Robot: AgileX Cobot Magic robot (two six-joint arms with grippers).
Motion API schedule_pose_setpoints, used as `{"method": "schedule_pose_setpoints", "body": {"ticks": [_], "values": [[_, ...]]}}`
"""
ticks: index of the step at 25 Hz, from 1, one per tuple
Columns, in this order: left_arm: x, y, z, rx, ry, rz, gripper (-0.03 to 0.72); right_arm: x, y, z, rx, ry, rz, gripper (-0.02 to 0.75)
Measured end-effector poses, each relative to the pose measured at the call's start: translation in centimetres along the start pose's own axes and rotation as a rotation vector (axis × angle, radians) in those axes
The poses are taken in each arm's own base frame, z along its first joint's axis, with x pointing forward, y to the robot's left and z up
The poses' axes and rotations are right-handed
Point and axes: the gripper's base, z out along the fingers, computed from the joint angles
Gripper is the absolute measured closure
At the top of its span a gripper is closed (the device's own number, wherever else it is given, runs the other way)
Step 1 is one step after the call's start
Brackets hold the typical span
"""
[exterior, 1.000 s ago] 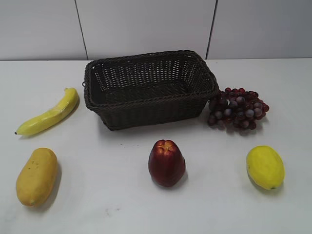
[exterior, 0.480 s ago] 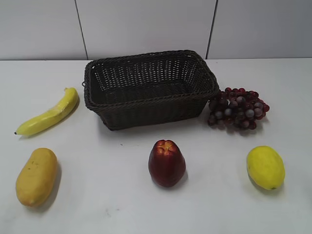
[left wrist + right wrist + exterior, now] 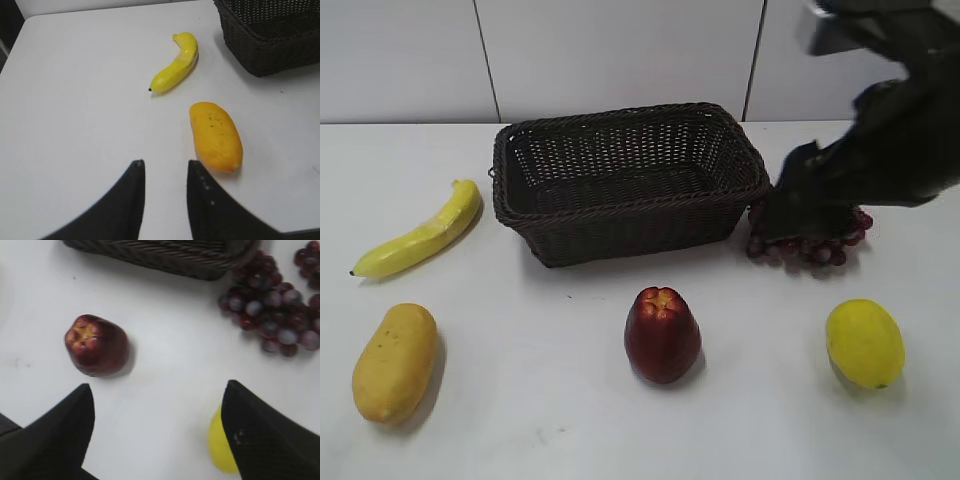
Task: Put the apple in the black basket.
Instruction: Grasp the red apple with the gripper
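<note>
The apple [image 3: 662,335], dark red with an orange-red puckered top, stands on the white table in front of the black basket [image 3: 630,235], apart from it. The woven basket holds nothing that I can see. My right gripper [image 3: 798,205] hangs above the grapes at the basket's right end, blurred in the exterior view. In the right wrist view the right gripper [image 3: 159,385] is wide open and empty; the apple [image 3: 97,345] lies ahead to its left and the basket [image 3: 165,255] at the top. My left gripper [image 3: 165,165] is open and empty, out of the exterior view.
A banana [image 3: 420,235] and a mango [image 3: 395,360] lie at the left, also in the left wrist view as banana [image 3: 176,65] and mango [image 3: 216,135]. A lemon [image 3: 865,342] lies front right. Grapes [image 3: 815,252] sit right of the basket, partly behind my right arm.
My right arm has come into the exterior view from the upper right and now covers part of the grapes. The fruits and the basket have not moved.
</note>
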Motion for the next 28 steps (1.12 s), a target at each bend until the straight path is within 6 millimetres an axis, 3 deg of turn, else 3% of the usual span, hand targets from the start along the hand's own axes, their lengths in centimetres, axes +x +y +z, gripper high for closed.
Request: {"method": "schedule_pose_setpoints", "body": {"ticks": [6, 9, 17, 28], "values": [[0.0, 0.0, 0.0, 0.0, 0.0, 0.0, 0.465, -2.2, 5.0, 3.6, -0.024, 0.084, -0.139, 0.144], [0.0, 0.0, 0.0, 0.0, 0.0, 0.0, 0.465, -2.8, 6.0, 5.5, -0.023, 0.158, -0.141, 0.127], [0.0, 0.0, 0.0, 0.0, 0.0, 0.0, 0.465, -2.8, 5.9, 11.7, 0.011, 0.333, -0.105, 0.072], [0.0, 0.0, 0.0, 0.0, 0.0, 0.0, 0.465, -2.9, 5.8, 16.3, 0.034, 0.407, -0.068, 0.072]]}}
